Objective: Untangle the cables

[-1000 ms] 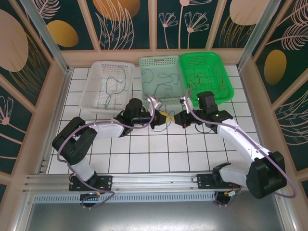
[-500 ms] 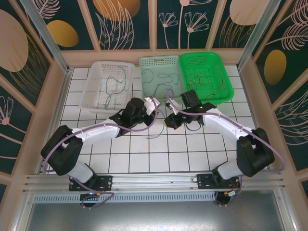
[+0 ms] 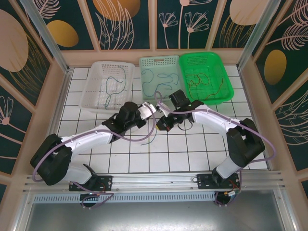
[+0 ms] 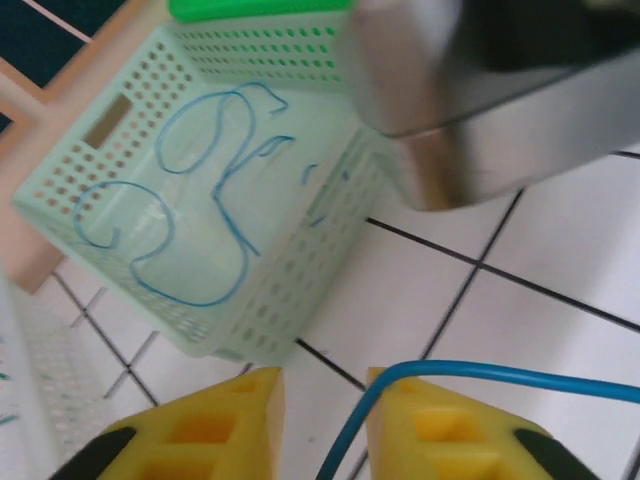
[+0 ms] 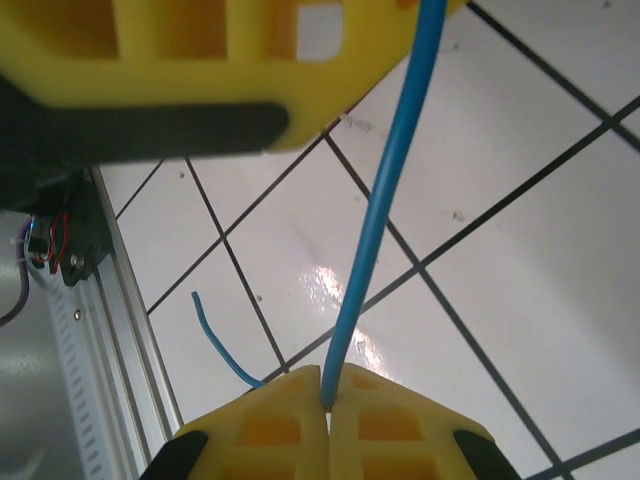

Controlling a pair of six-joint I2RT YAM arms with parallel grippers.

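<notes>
At ten o'clock on the tiled table, the white basket is holding one thin greenish strand. Just inward of it, the left gripper is standing partly open. A clear gap is showing between its yellow pads, and they are clamping nothing. The blue cable is passing through that gap, brushing the inner edge of one pad and leaving toward three o'clock in the left wrist view. The right gripper is squeezing the same cable, its pads closed together around it with no gap. In the right wrist view the cable's long axis is running from that pinch at six o'clock up to one o'clock, where the other arm's fingers are sitting. A loose tail is trailing on the tiles at eight o'clock. At twelve o'clock from both grippers, the pale green basket is holding blue strands. At two o'clock, the bright green basket is holding reddish and dark ones. Since the right arm alone is gripping the cable, it is probably best placed to draw it clear toward twelve o'clock.
</notes>
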